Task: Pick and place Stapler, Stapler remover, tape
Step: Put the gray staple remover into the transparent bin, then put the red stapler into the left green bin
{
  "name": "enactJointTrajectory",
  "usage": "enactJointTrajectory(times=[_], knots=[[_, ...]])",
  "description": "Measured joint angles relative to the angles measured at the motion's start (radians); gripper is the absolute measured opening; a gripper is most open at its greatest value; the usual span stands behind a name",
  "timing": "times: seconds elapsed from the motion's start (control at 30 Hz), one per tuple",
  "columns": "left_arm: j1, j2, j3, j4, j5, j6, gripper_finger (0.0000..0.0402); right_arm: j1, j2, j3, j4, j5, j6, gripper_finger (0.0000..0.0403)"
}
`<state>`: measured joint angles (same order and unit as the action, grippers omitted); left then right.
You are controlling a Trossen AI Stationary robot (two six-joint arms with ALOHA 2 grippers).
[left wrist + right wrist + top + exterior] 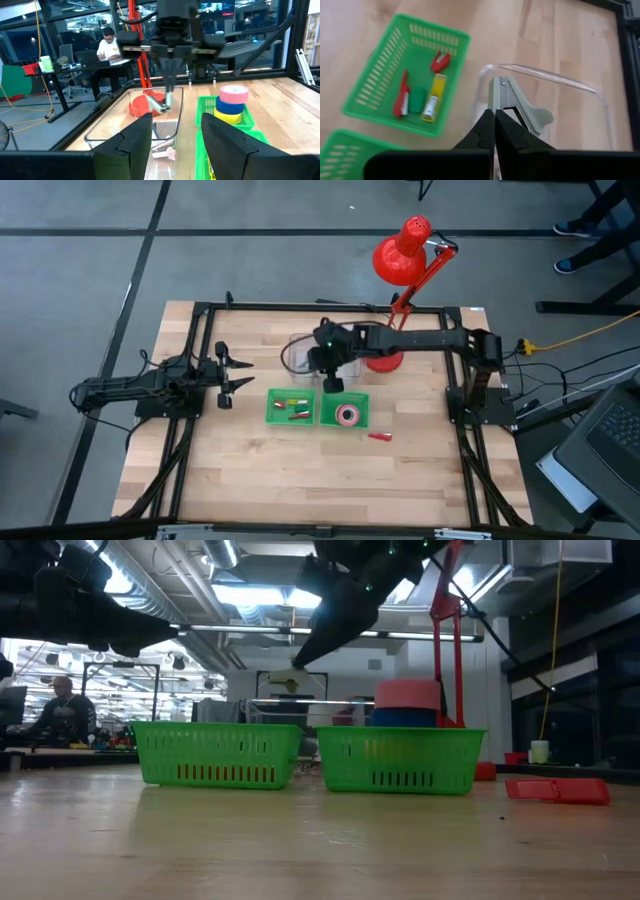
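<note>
The right end effector (494,125), clenched on a grey staple remover (517,107), hangs above the clear bin (540,80); light, rigid, best pinched mid-body.

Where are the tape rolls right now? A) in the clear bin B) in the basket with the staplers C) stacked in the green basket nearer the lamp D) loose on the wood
C: the tape rolls sit stacked pink on blue on yellow inside one green basket; the other basket holds only small red, yellow and green items.
</note>
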<state>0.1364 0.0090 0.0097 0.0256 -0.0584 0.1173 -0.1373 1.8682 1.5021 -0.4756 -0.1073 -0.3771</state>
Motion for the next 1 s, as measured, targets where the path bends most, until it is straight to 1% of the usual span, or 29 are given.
enactJointTrajectory(times=[0.2,0.33,0.43,0.7,0.8,1.0], knots=[[0.0,0.0,0.0,0.0,0.0,0.0,0.0168,-0.063,0.0,-0.012,0.016,-0.034,-0.072,0.0],[0.0,0.0,0.0,0.0,0.0,0.0,0.0168,-0.094,0.0,-0.087,0.097,-0.102,-0.073,0.0],[0.0,0.0,0.0,0.0,0.0,0.0,0.0168,-0.106,0.0,-0.145,0.161,-0.103,-0.073,0.0],[0.0,0.0,0.0,0.0,0.0,0.0,0.0168,-0.138,0.0,-0.251,0.236,-0.104,-0.073,0.0001],[0.0,0.0,0.0,0.0,0.0,0.0,0.0168,-0.143,0.0,-0.277,0.263,-0.104,-0.074,0.0008],[0.0,0.0,0.0,0.0,0.0,0.0,0.0168,-0.143,0.001,-0.29,0.292,-0.107,-0.073,0.0038]])
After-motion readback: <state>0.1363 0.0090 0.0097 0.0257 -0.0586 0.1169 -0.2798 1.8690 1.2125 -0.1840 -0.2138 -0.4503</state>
